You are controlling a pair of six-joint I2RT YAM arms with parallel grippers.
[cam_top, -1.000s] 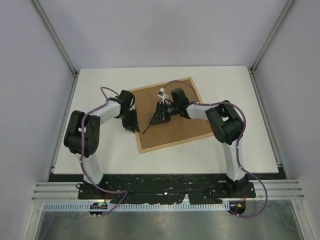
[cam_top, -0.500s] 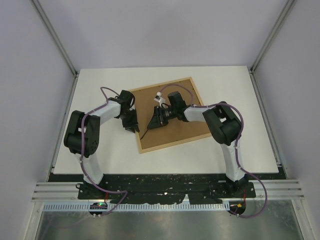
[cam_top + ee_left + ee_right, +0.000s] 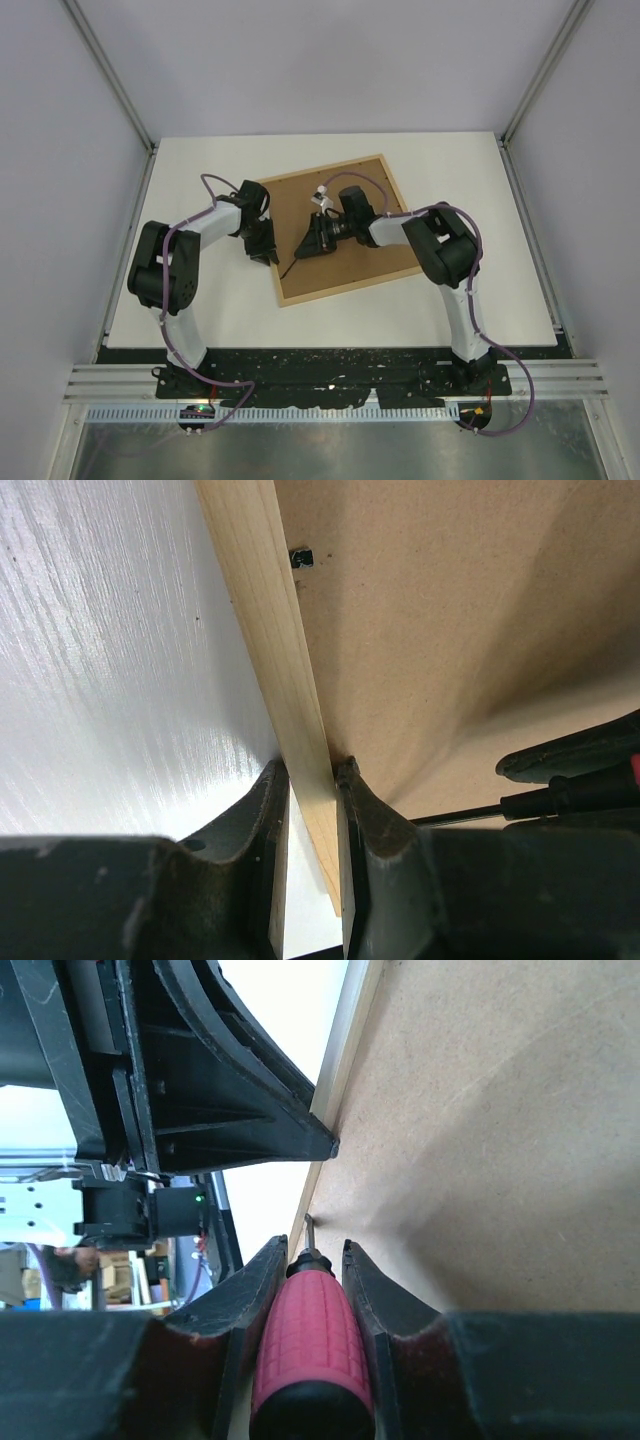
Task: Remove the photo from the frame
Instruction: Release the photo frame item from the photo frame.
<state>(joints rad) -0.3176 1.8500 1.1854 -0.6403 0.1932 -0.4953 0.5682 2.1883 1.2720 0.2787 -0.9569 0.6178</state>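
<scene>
With the frame point(image 3: 350, 268) face down on the desk point(image 3: 200, 170) and the photo hidden under its brown back point(image 3: 450, 610), the left fingers point(image 3: 370, 820) pinching its wooden edge should hold firm while the right fingers point(image 3: 250, 1280), gripping the red screwdriver point(image 3: 305, 1350), slide its tip flat under the small metal tab point(image 3: 300, 557).

We see a white surface point(image 3: 200, 290) boxed in by pale grey walls point(image 3: 330, 60), aluminium posts point(image 3: 108, 72) at back corners, slotted rail point(image 3: 560, 380) along near edge.
</scene>
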